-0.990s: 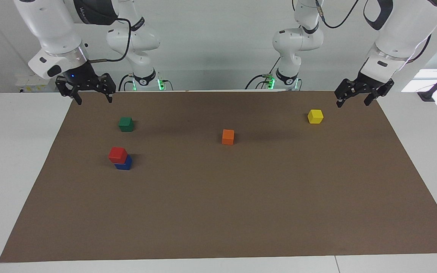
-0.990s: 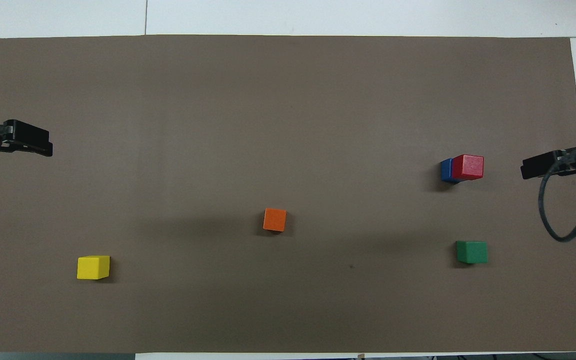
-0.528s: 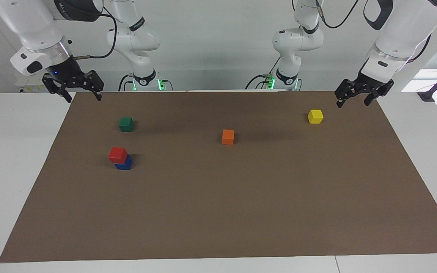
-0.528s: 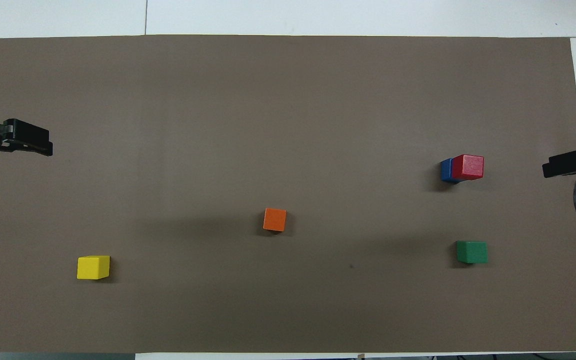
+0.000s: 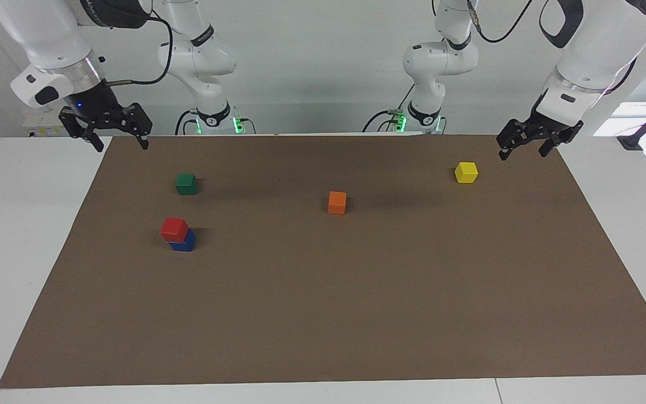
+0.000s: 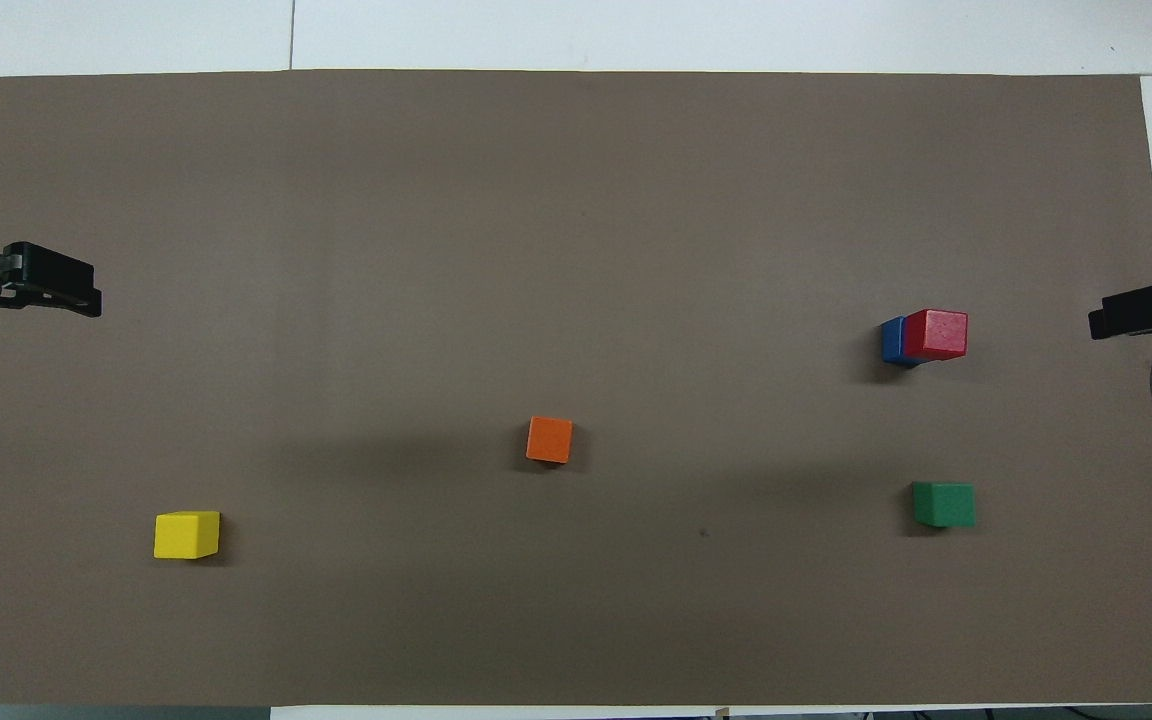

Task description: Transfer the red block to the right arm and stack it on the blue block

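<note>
The red block [image 5: 174,228] sits on the blue block [image 5: 184,243], shifted a little off its middle, toward the right arm's end of the mat. The stack also shows in the overhead view, red block [image 6: 936,333] over blue block [image 6: 892,340]. My right gripper [image 5: 120,146], with the blue wrist light, is open and empty, raised over the mat's edge at its own end, apart from the stack. My left gripper [image 5: 521,154] is open and empty, raised over the mat's edge close to the yellow block. Both tips show in the overhead view, left [image 6: 91,296] and right [image 6: 1098,323].
A green block [image 5: 186,183] lies nearer to the robots than the stack. An orange block [image 5: 337,202] lies mid-mat. A yellow block [image 5: 466,172] lies toward the left arm's end. All rest on a brown mat [image 5: 323,314] on a white table.
My right gripper has drawn back from over the mat toward its own end of the table and risen a little. The left gripper and the blocks have hardly moved.
</note>
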`<move>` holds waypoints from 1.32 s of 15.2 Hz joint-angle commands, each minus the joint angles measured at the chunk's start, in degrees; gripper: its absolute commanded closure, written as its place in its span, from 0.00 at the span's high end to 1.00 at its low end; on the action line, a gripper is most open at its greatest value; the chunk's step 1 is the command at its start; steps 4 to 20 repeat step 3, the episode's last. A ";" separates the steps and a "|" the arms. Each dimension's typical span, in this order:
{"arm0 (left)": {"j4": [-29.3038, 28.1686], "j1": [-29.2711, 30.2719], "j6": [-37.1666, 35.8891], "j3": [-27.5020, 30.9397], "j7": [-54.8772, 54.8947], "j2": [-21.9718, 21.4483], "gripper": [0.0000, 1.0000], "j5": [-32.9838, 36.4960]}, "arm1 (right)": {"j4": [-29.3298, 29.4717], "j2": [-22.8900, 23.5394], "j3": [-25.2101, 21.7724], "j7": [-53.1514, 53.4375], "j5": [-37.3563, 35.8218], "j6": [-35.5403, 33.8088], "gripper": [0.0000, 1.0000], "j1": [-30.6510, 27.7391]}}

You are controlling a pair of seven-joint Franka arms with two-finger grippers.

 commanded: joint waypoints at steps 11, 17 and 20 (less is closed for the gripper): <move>-1.59 0.13 -0.06 0.15 -0.65 -1.52 1.00 -0.35 | 0.89 0.57 0.50 0.94 0.38 -0.06 1.00 -0.85; -1.59 0.13 -0.06 0.15 -0.65 -1.52 1.00 -0.35 | 0.89 0.57 0.50 0.94 0.38 -0.06 1.00 -0.85; -1.59 0.13 -0.06 0.15 -0.65 -1.52 1.00 -0.35 | 0.89 0.57 0.50 0.94 0.38 -0.06 1.00 -0.85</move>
